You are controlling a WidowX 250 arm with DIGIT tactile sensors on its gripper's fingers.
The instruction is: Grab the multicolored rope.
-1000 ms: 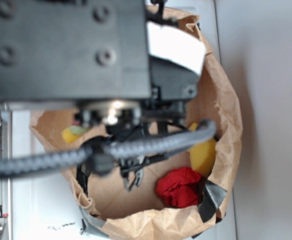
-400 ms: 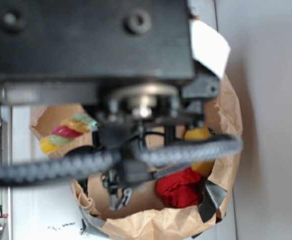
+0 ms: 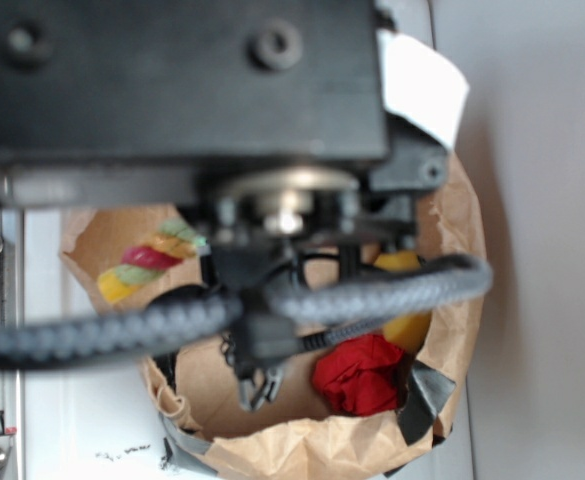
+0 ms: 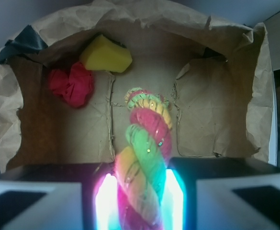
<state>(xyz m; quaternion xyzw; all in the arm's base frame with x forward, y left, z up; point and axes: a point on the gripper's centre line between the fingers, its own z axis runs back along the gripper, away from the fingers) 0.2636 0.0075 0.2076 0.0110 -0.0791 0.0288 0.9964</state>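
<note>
The multicolored rope [image 4: 147, 143], a thick twist of red, yellow and pale green strands, rises from between the two glowing pads of my gripper [image 4: 140, 194], which press on both its sides. Its far end curls over the floor of the brown paper bag [image 4: 216, 110]. From outside, one end of the rope [image 3: 152, 262] sticks out to the left of the black arm [image 3: 172, 90]. The arm hides the fingers there.
A yellow block [image 4: 106, 55] and a red cloth wad [image 4: 72, 84] lie together in the bag's far left corner. From outside, the red wad [image 3: 357, 375] lies at the lower right under a braided black cable [image 3: 372, 290]. Crumpled bag walls [image 3: 462, 230] ring everything.
The arm has moved a little to the right in the exterior view. The rope, nearly hidden a second ago, now shows at the left and has shifted slightly right with the gripper. The dangling black connector moved right.
</note>
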